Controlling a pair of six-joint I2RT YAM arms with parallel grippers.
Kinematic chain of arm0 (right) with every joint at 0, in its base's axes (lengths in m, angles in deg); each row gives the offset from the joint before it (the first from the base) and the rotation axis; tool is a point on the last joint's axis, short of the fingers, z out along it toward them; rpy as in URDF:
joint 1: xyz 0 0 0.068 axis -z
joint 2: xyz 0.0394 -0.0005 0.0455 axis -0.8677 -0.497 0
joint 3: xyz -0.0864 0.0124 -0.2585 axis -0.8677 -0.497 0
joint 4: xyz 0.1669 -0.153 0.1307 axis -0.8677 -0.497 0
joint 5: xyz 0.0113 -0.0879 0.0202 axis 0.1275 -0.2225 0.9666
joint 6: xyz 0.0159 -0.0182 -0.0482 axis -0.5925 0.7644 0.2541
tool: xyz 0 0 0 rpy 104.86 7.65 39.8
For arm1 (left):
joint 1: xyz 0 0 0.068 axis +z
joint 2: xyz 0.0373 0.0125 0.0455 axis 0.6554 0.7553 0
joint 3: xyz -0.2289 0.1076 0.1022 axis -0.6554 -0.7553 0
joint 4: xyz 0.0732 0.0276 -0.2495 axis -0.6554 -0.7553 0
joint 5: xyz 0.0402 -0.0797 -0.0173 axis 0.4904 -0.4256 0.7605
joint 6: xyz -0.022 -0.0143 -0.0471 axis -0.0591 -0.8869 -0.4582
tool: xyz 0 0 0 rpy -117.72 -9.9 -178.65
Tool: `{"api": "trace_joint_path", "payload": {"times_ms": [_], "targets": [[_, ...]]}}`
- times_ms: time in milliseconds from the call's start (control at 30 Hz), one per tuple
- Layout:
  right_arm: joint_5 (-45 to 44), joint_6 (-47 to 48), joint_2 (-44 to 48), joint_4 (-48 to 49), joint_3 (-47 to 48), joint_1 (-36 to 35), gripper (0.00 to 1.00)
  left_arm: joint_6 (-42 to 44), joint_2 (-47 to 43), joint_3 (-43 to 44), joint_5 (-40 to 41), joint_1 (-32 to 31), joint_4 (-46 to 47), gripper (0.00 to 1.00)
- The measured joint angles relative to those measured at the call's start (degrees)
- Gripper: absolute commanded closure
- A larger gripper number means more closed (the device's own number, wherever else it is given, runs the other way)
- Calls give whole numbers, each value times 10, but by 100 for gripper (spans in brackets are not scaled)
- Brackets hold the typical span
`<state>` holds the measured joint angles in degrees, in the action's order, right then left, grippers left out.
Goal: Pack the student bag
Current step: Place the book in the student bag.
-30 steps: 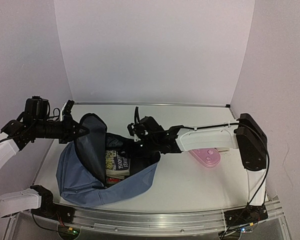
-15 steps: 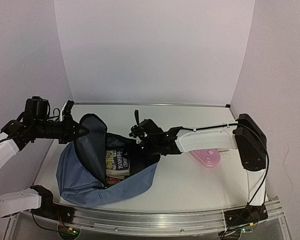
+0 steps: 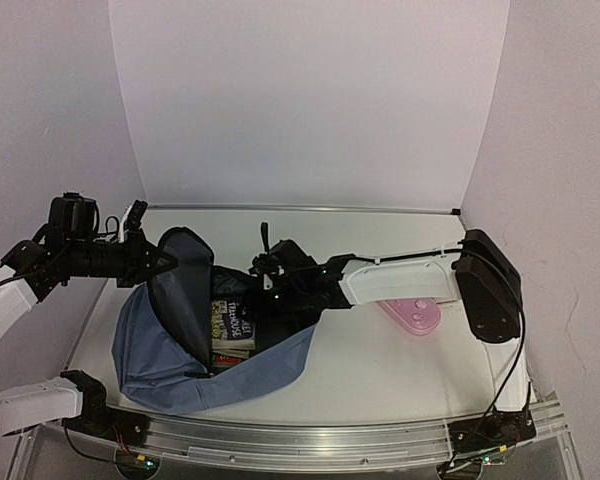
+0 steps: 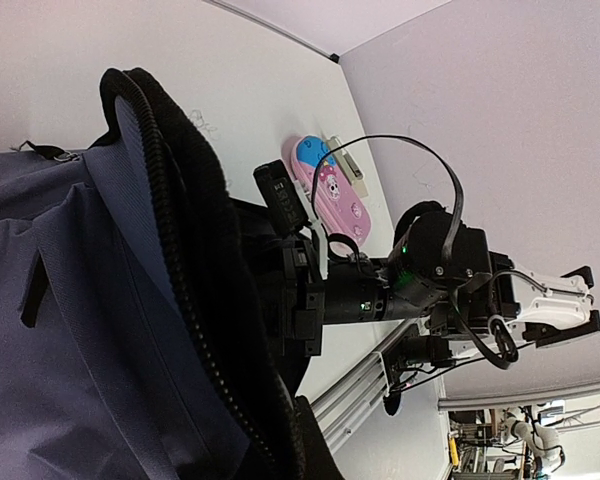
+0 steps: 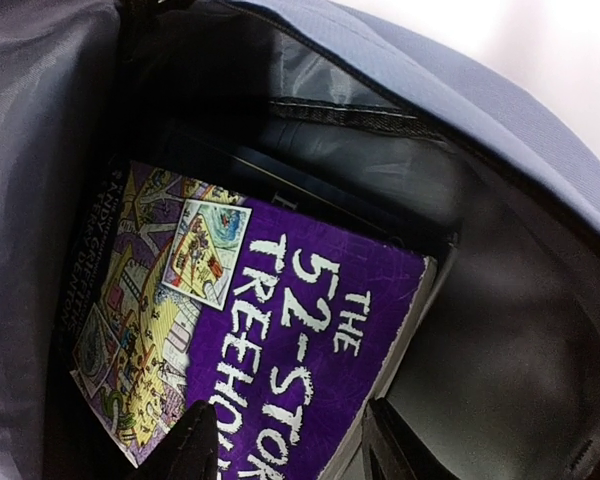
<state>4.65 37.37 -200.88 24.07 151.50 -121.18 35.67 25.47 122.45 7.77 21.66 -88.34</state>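
The student bag (image 3: 160,352), slate-blue with a dark lining, lies at the table's left with its mouth held open. My left gripper (image 3: 168,262) is shut on the bag's upper zip rim (image 4: 180,250) and holds it up. A purple book (image 3: 235,322) lies inside the bag, cover up, filling the right wrist view (image 5: 280,330). My right gripper (image 3: 268,296) reaches into the bag's mouth, open, its fingertips (image 5: 195,445) spread over the book's near corner. The bag's blue wall (image 5: 460,80) arches above it.
A small pink pencil case (image 3: 412,313) lies on the table right of the bag, under the right forearm; it also shows in the left wrist view (image 4: 330,185). A dark flat item (image 5: 310,190) lies under the book. The table's metal front rail (image 3: 310,440) runs along the near edge.
My right gripper has moved left, deeper into the bag's mouth, and the purple book has shifted slightly left with it. The left gripper has held still.
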Motion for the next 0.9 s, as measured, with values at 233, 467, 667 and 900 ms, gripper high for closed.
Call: {"api": "trace_joint_path", "payload": {"times_ms": [233, 467, 667, 900], "targets": [[11, 1, -31, -4, 55, -9, 51, 0, 0, 0, 0, 0, 1, 100], [19, 2, -45, -4, 73, -17, 51, -2, 0, 0, 0, 0, 2, 100], [5, 9, -44, -4, 71, -18, 44, -15, 1, -1, 34, 0, -6, 100], [-67, 42, 51, -14, 6, -20, 32, -77, 11, -25, 133, 0, -42, 100]]}}
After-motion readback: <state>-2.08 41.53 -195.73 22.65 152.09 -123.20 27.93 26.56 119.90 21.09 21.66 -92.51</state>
